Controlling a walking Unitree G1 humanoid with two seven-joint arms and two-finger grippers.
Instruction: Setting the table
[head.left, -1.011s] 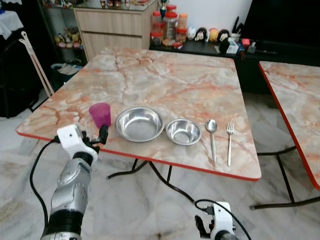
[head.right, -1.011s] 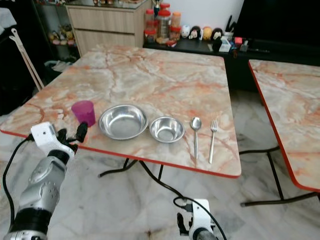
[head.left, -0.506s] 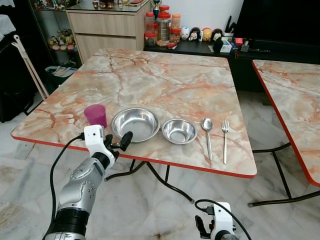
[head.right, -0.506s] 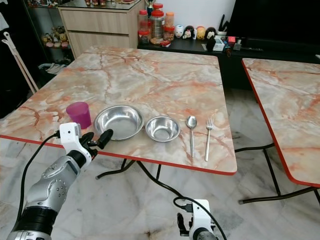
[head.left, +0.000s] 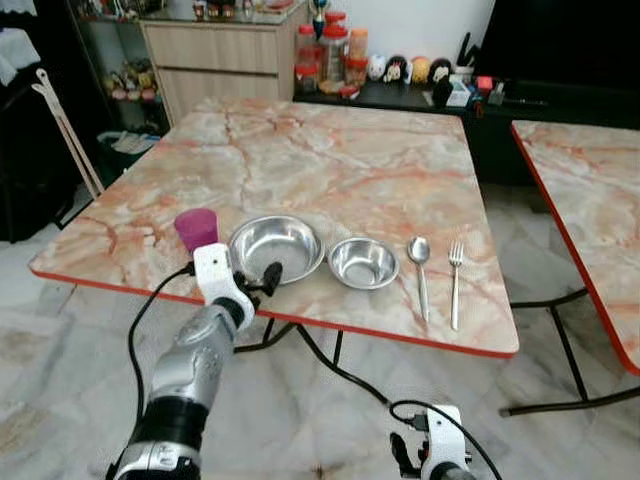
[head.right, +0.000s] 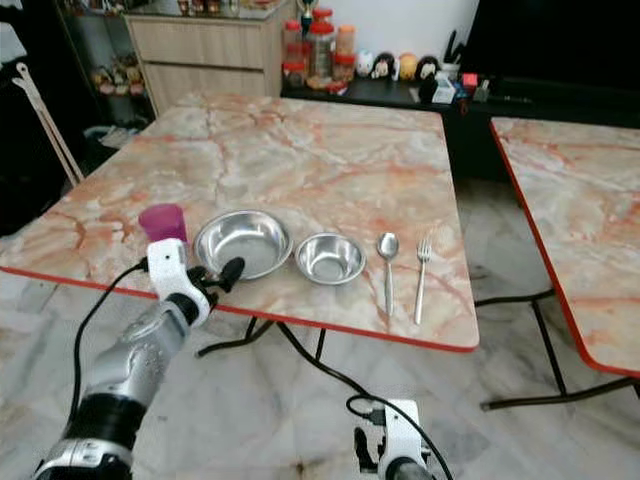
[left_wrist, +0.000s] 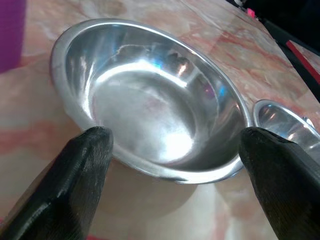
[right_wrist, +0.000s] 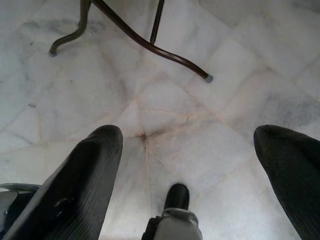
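Note:
On the marble table (head.left: 330, 160) a row stands near the front edge: a purple cup (head.left: 196, 228), a large steel bowl (head.left: 277, 247), a small steel bowl (head.left: 363, 262), a spoon (head.left: 420, 270) and a fork (head.left: 456, 280). My left gripper (head.left: 262, 282) is open at the table's front edge, right before the large bowl (left_wrist: 150, 105), its fingers (left_wrist: 85, 165) spread to either side of the near rim without touching it. My right gripper (right_wrist: 185, 165) hangs low over the floor, open and empty.
A second marble table (head.left: 590, 190) stands to the right. At the back are a wooden cabinet (head.left: 220, 55), jars (head.left: 335, 50) and a dark low shelf (head.left: 500, 100) with figurines. Black table legs (head.left: 330, 360) and a cable (head.left: 370, 390) cross the tiled floor.
My left gripper has moved right along the front edge, from beside the purple cup to the large bowl. The camera has shifted slightly. The tableware has not moved.

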